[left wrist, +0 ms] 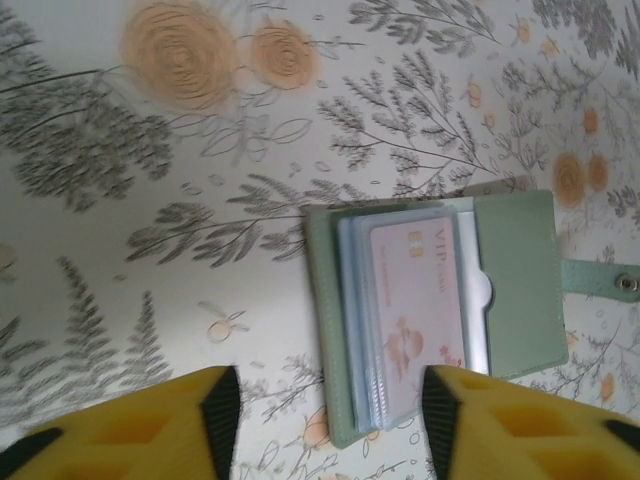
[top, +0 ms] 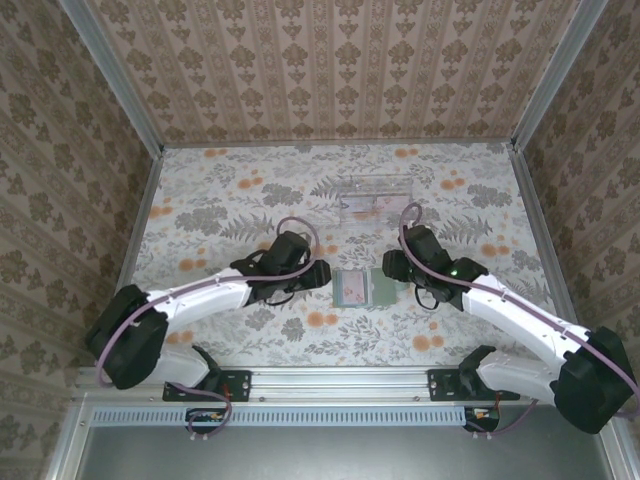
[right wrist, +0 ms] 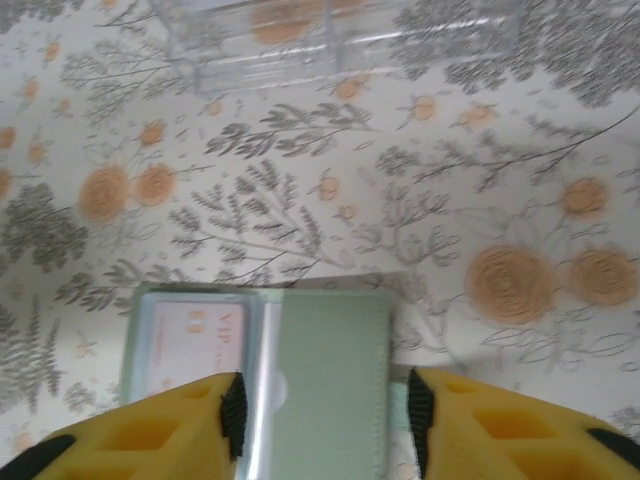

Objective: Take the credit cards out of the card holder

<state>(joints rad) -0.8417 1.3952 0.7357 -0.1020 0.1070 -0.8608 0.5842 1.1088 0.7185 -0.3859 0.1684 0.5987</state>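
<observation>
The grey-green card holder (top: 360, 288) lies open and flat on the flowered table between my two grippers. A pale pink credit card (left wrist: 415, 290) sits in its clear sleeves, left of the green flap (left wrist: 515, 290). My left gripper (left wrist: 330, 425) is open; the holder's left edge and sleeves lie between its yellow fingers, with a gap at the left pad. My right gripper (right wrist: 325, 430) is open high above the holder's green flap (right wrist: 330, 370). The pink card (right wrist: 190, 340) shows left of that flap. Other cards show in the clear tray behind the holder.
A clear plastic tray (top: 375, 195) stands on the table behind the holder, also at the top of the right wrist view as the tray (right wrist: 330, 40). The holder's snap strap (left wrist: 605, 282) sticks out to the right. Patterned walls close in the table on three sides.
</observation>
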